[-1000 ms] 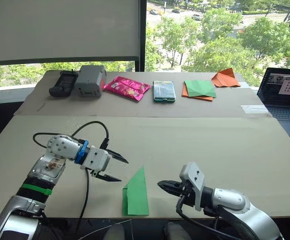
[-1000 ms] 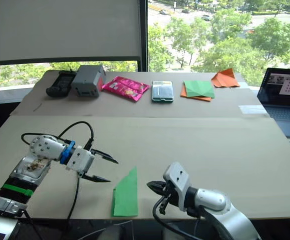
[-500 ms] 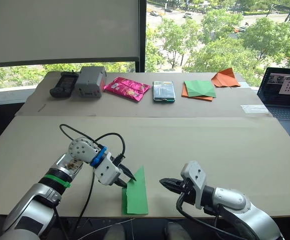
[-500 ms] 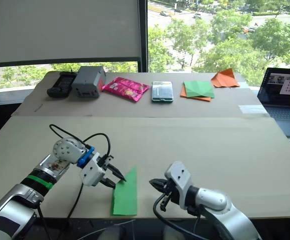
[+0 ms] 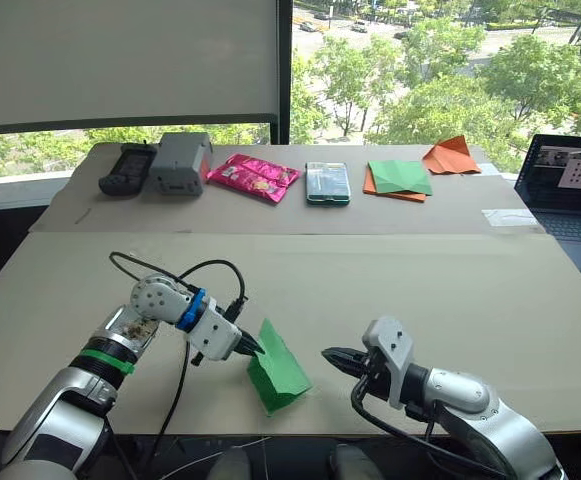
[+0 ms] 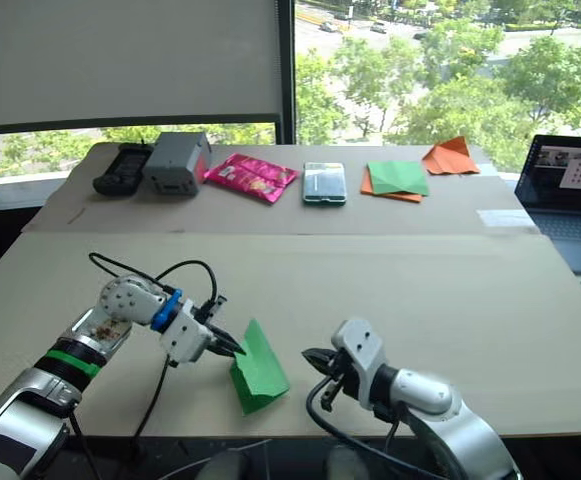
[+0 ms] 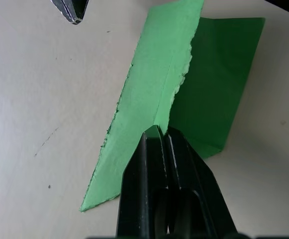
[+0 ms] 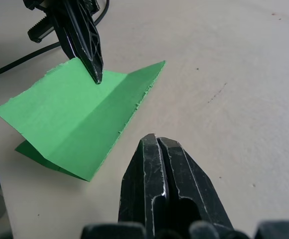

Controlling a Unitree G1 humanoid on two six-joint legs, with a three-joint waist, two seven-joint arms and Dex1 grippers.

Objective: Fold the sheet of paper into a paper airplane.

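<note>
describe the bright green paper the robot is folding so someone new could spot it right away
On the near table, close to its front edge, the sheet of paper sits between the two arms, pinched by the left tool. It is bright green, folded and lifted, unlike the flat paler green sheet on orange paper on the far table.

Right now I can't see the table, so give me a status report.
Left hand shut on the paper, lifting one flap. Right hand shut, empty, beside the paper. Nothing in the way.
</note>
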